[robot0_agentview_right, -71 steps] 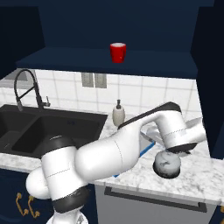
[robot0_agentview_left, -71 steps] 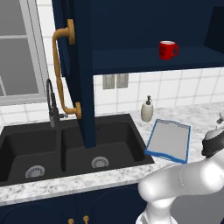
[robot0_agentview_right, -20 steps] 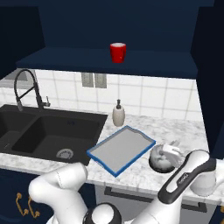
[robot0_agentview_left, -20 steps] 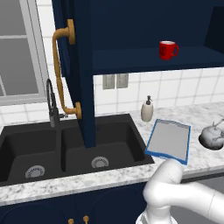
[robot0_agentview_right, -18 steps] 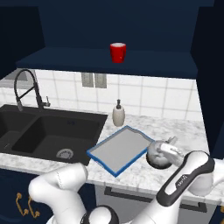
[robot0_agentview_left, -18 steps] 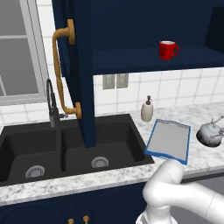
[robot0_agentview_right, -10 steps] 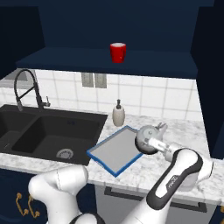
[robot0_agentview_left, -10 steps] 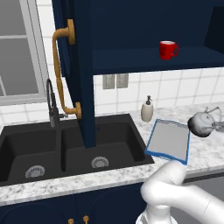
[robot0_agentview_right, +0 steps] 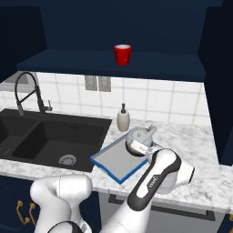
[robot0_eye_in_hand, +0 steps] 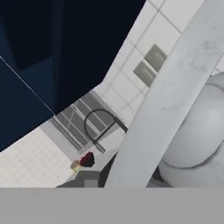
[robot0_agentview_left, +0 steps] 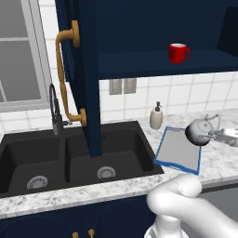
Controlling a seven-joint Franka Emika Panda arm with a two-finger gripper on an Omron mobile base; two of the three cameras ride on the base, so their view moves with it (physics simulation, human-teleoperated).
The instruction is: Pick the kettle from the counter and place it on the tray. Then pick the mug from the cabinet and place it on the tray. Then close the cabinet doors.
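The silvery-grey kettle [robot0_agentview_left: 198, 132] [robot0_agentview_right: 137, 140] hangs just above the right end of the blue-rimmed tray [robot0_agentview_left: 175, 149] [robot0_agentview_right: 114, 163], spout pointing up. My gripper [robot0_agentview_left: 214, 135] reaches in from the right and is shut on the kettle's handle. In the hand view the handle [robot0_eye_in_hand: 174, 98] runs as a thick grey bar across the picture, with the round kettle body [robot0_eye_in_hand: 197, 142] beside it. The red mug [robot0_agentview_left: 178, 52] [robot0_agentview_right: 122, 54] stands on the navy shelf of the open cabinet [robot0_agentview_left: 153, 65]. The tray lies on the speckled counter [robot0_agentview_left: 218, 160], right of the sink.
The left cabinet door [robot0_agentview_left: 82, 74] stands open over the black double sink [robot0_agentview_left: 69, 155], its brass handle [robot0_agentview_left: 62, 79] facing me. The right door [robot0_agentview_right: 222, 86] is open too. A beige soap bottle [robot0_agentview_left: 156, 116] sits behind the tray, and a faucet [robot0_agentview_left: 55, 109] rises behind the sink.
The kettle has been lifted off the counter on the right and carried left in my gripper until it hangs over the tray's right end. The mug and doors have not moved.
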